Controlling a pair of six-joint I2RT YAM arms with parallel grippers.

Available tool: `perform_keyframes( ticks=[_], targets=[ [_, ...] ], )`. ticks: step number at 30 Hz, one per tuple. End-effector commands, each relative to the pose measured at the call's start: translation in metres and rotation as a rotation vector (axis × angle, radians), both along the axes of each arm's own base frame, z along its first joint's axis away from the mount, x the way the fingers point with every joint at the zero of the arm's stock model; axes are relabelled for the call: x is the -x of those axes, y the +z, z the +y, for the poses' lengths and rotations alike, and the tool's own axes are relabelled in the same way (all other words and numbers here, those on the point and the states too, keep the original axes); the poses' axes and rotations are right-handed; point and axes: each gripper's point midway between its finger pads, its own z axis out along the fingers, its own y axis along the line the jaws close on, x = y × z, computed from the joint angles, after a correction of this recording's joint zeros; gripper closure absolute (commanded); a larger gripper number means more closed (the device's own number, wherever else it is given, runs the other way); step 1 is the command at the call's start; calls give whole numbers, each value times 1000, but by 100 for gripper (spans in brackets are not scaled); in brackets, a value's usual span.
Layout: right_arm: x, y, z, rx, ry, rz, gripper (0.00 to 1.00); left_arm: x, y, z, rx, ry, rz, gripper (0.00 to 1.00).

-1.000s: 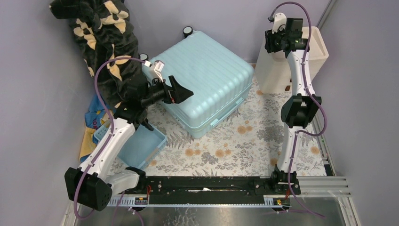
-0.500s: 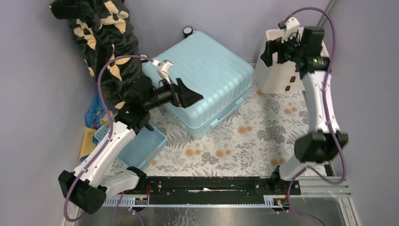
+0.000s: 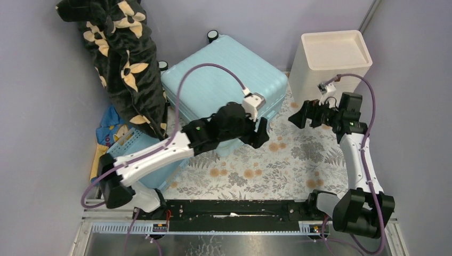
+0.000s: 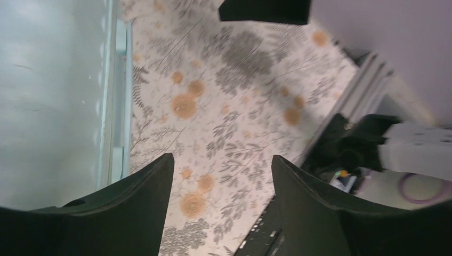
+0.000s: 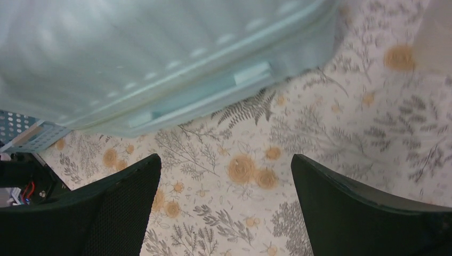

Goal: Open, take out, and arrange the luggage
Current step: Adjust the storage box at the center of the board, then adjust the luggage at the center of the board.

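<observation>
The floral cloth (image 3: pixel 298 154) on the bench lay nearest me. I judged that any drag on the luggage (image 3: pixel 224 74) could bunch it under the case. Past the cloth the luggage lay flat and shut, between the basket (image 3: pixel 133 144) and the cream bin (image 3: pixel 330 64). Its near edge faced both end effectors. The likeliest slip, I thought, was at that edge: the ribbed shell looked slick, so a finger landing off the seam (image 5: pixel 202 98) would skid. Or it would shove the whole case back toward the wall and the dark blanket (image 3: pixel 122 53). With both arms working one corner, they might also knock each other.

My left arm stretched long and low from its base and crossed the basket's corner. Its end effector (image 3: pixel 260 133) sat at the luggage's near right edge — fingers apart, only cloth in the gap. Whether it touched the shell I could not tell. My right arm rose from its base and bent inward. Its end effector (image 3: pixel 298 114) was spread wide and empty, aimed at the same side, not touching it.
</observation>
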Motion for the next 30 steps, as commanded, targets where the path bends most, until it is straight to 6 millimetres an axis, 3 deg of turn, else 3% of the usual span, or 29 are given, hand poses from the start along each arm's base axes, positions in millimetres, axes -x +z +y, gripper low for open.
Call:
perform_keyframes(
  ticks=[1, 6, 12, 20, 30],
  targets=[
    [-1, 4, -13, -46, -45, -78, 0, -22, -38, -3, -202, 64, -73, 27],
    [0, -23, -17, -66, -53, -36, 0, -42, -65, -20, -300, 69, -95, 31],
    [-2, -32, -16, -86, -34, -3, 0, -62, -97, -38, -399, 74, -122, 40],
    [-5, -36, -25, -66, -67, 8, 0, -97, -142, -45, -579, 117, -204, 44],
    [-8, -41, -31, -70, -83, 35, 0, -146, -180, -38, -718, 219, -241, 45]
  ],
)
